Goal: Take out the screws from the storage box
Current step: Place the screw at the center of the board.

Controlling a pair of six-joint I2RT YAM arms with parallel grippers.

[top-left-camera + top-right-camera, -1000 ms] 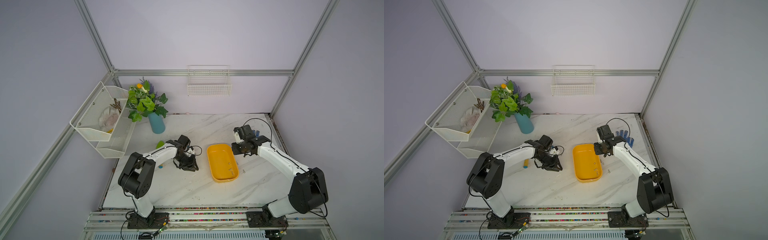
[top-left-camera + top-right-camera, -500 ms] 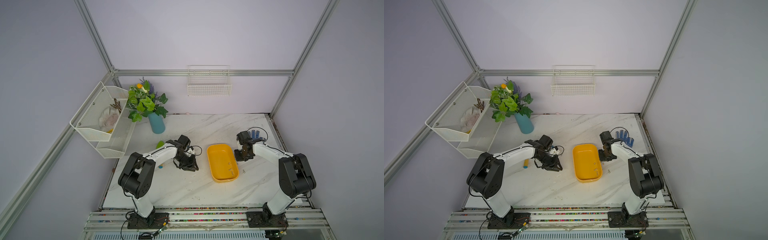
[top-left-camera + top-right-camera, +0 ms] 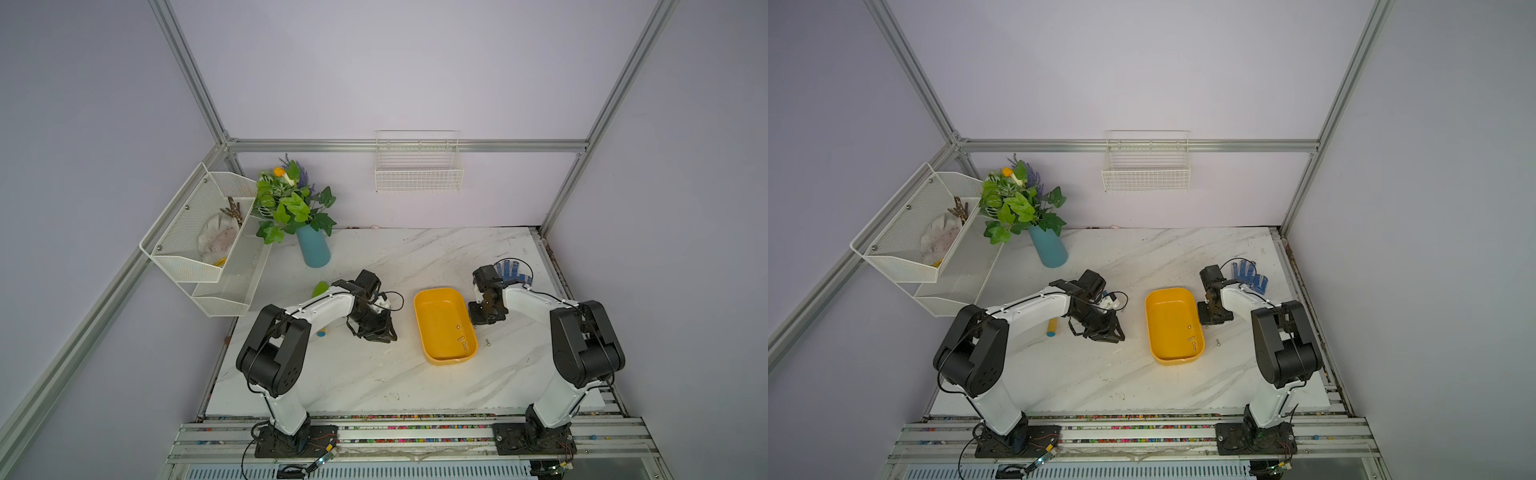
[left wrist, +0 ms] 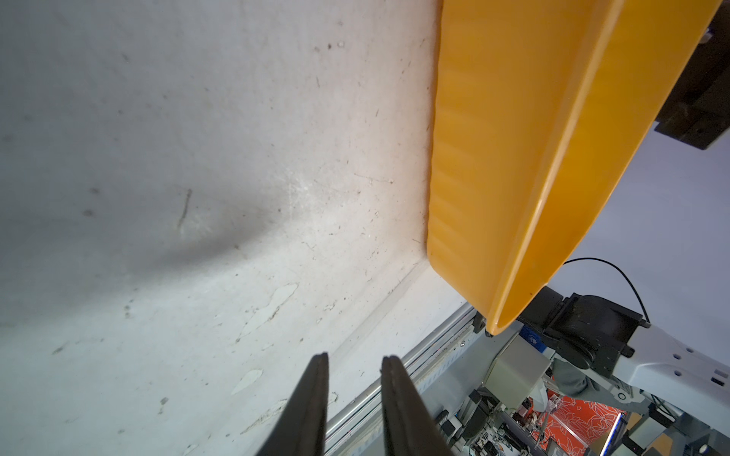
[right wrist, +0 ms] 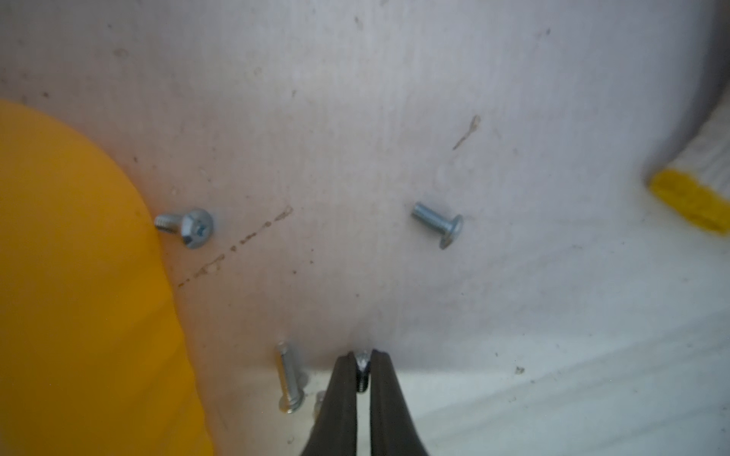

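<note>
The yellow-orange storage box (image 3: 434,309) (image 3: 1165,309) lies mid-table in both top views, with a few screws (image 3: 461,338) (image 3: 1192,338) in its near end. My right gripper (image 3: 478,322) (image 3: 1209,320) hangs low just beside the box's right wall. In the right wrist view it (image 5: 362,355) is shut on a small screw (image 5: 362,361). Three more screws (image 5: 189,228) (image 5: 440,225) (image 5: 290,379) lie on the table beside the box (image 5: 79,276). My left gripper (image 3: 384,334) (image 4: 353,361) rests left of the box, open a little and holding nothing.
A blue glove (image 3: 513,270) lies behind the right arm, its yellow cuff (image 5: 687,201) close by. One loose screw (image 3: 488,343) lies right of the box. A teal vase (image 3: 312,249), a yellow cylinder (image 3: 1052,327) and white wire baskets (image 3: 199,232) stand to the left.
My right arm folded back and the gripper came down and nearer, along the box's right side to the table. The left arm has not moved.
</note>
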